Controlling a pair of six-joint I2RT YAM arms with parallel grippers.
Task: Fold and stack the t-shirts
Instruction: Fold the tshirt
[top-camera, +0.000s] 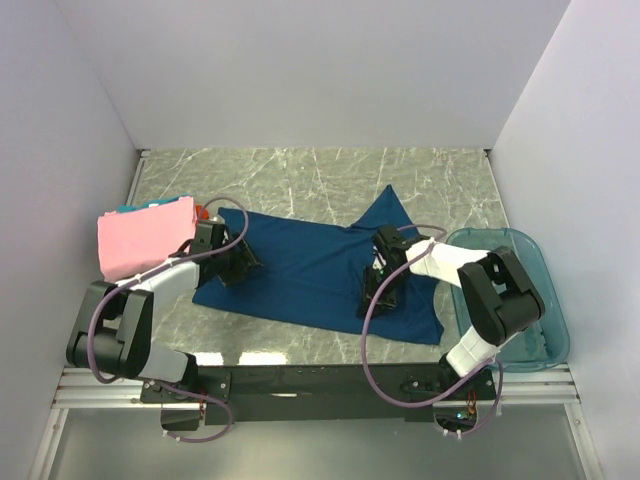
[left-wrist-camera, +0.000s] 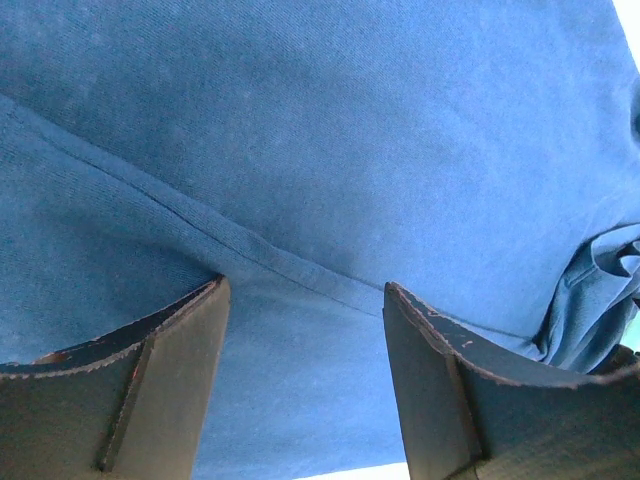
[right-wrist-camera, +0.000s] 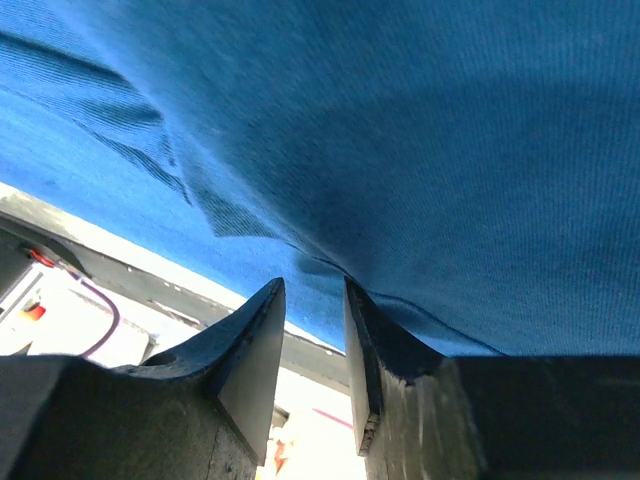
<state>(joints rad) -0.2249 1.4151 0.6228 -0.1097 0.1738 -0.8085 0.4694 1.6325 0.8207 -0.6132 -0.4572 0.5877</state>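
Two grippers on the navy t-shirt (top-camera: 310, 265), which lies spread on the worktop (top-camera: 300, 175), long axis left-right between the arms. Right gripper (top-camera: 380, 295) is at its near-right part, jaws almost together, holding nothing, over the cloth by the near hem. Left gripper (top-camera: 240, 265) is at the left edge, jaws apart over a seam, holding nothing. Folded pink t-shirt (top-camera: 145, 245) sits just left of that edge, so I'd expect the fold to go right end over toward the left

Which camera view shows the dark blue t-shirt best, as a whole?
The top external view: only there does the whole dark blue t-shirt show, spread out. Both wrist views show only close patches of its cloth, with a seam in the left one.
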